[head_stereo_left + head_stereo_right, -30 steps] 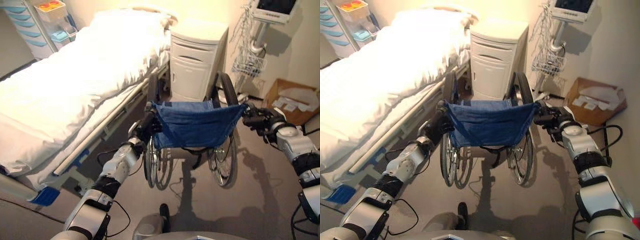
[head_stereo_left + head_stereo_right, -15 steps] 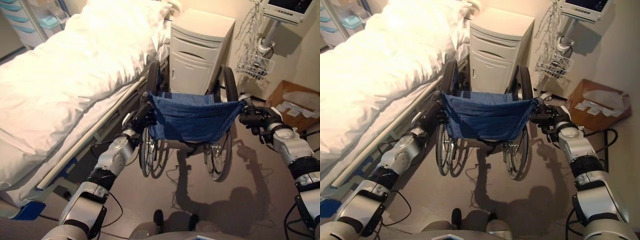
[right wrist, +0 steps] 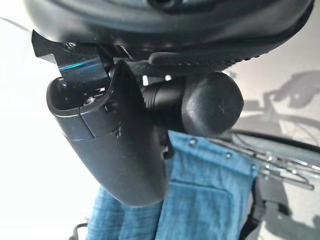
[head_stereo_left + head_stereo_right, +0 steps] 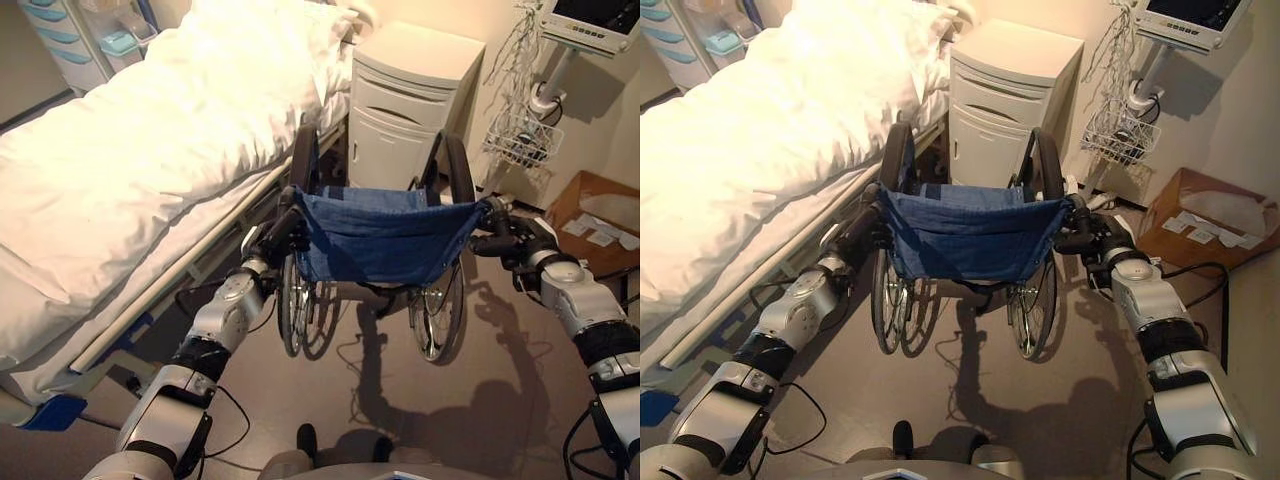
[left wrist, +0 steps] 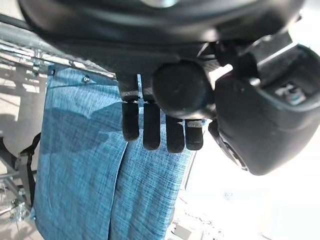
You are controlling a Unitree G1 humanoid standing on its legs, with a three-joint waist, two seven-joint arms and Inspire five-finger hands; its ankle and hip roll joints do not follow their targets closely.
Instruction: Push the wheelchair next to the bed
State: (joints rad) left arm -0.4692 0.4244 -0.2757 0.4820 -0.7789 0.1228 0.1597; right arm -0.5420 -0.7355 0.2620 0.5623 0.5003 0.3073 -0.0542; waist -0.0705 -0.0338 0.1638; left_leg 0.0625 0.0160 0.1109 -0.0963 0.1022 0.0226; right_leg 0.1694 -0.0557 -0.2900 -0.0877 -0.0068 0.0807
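Beside the bed (image 4: 150,170), both hands (image 4: 280,232) (image 4: 515,243) are curled around the wheelchair (image 4: 385,240) handles.

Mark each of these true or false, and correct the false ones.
1. Both hands are curled round the wheelchair's push handles. True: the left hand and right hand each grip a handle of the wheelchair.
2. The wheelchair's back cloth is red. False: it is blue.
3. The bed lies to the robot's left of the wheelchair. True.
4. A person sits in the wheelchair. False: no one is seen in it.
5. A white cabinet stands beyond the wheelchair. True.
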